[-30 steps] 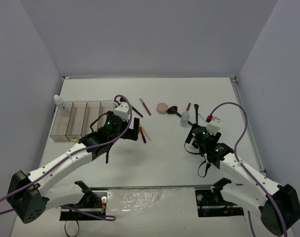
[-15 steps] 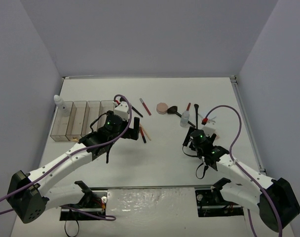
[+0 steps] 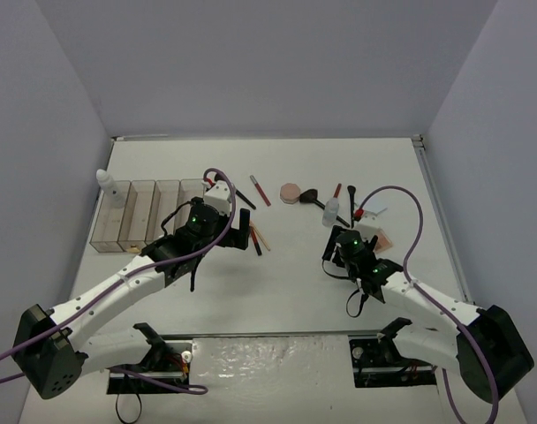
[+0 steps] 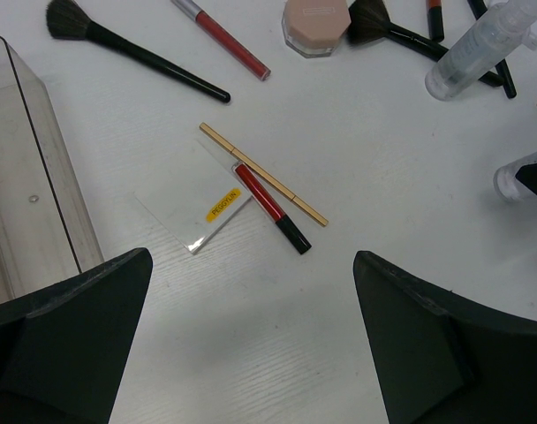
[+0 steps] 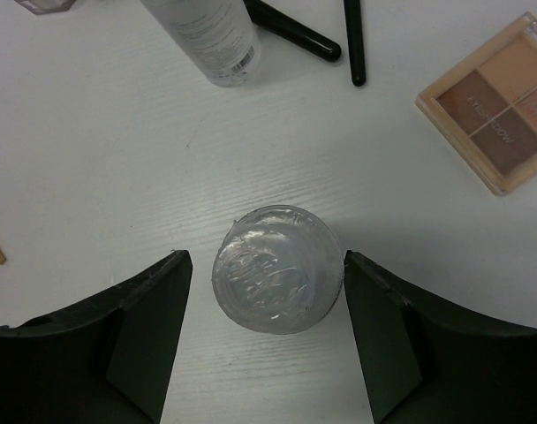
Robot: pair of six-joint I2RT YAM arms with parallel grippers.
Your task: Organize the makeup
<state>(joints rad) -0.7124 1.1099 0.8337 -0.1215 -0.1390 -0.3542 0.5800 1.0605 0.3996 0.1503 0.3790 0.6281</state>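
My right gripper is open, its fingers on either side of a small clear round bottle seen from above, with a gap on the left side only. A larger clear bottle lies beyond it, and the tan palette is to the right. My left gripper is open and empty above bare table. Ahead of it lie a red pencil with a black cap, a tan pencil and a clear packet with a yellow label. The pink compact sits further back.
Clear bins stand in a row at the left, with a white bottle at their far end. A black brush and a red pencil lie beyond the left gripper. More brushes lie at the back right.
My right arm has moved left and nearer, uncovering the tan palette, and its gripper now straddles the small clear bottle. The left arm has not moved.
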